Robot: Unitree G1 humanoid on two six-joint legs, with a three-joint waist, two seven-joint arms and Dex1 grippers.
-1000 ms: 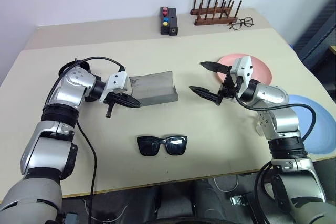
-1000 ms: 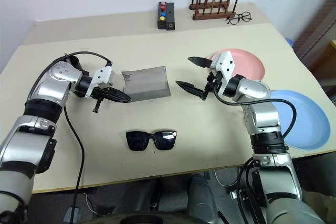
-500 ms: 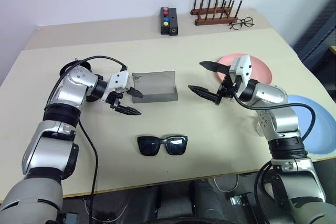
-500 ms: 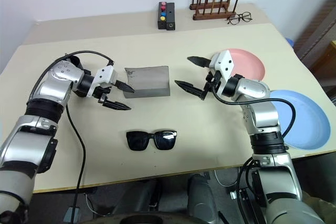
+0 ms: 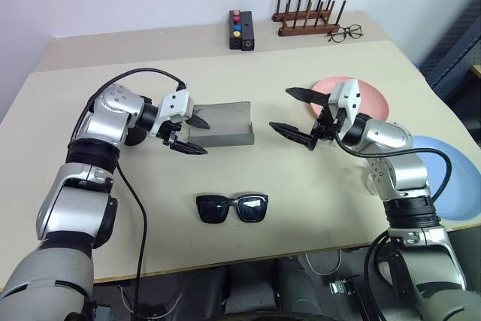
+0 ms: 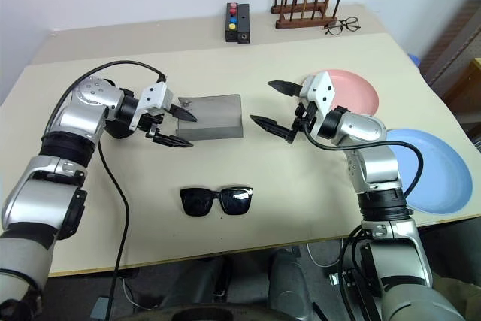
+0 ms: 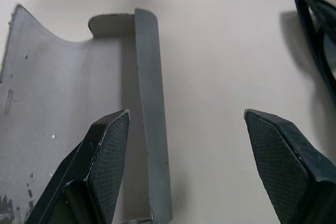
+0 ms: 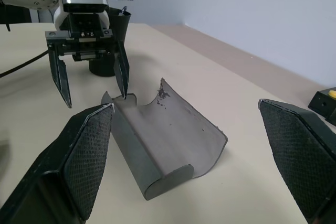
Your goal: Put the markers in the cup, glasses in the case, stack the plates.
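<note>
The grey case [image 5: 223,127] lies open in the middle of the table. My left gripper [image 5: 203,137] is open at its left end, one finger over the case's edge, the other just in front of it. My right gripper [image 5: 281,109] hangs open to the right of the case, nothing between its fingers. The black glasses [image 5: 232,207] lie folded near the table's front edge. A pink plate [image 5: 372,95] and a blue plate [image 5: 458,178] sit apart at the right. The black cup [image 8: 124,27] stands behind my left wrist, mostly hidden. A marker's tip shows above the cup's rim.
A wooden rack [image 5: 307,14], wire-framed spectacles [image 5: 345,33] and a black box with coloured buttons [image 5: 241,29] stand along the table's far edge. The blue plate reaches the table's right edge.
My left gripper has gone from shut to open and has shifted a little up toward the case's left end. The right arm has stayed still.
</note>
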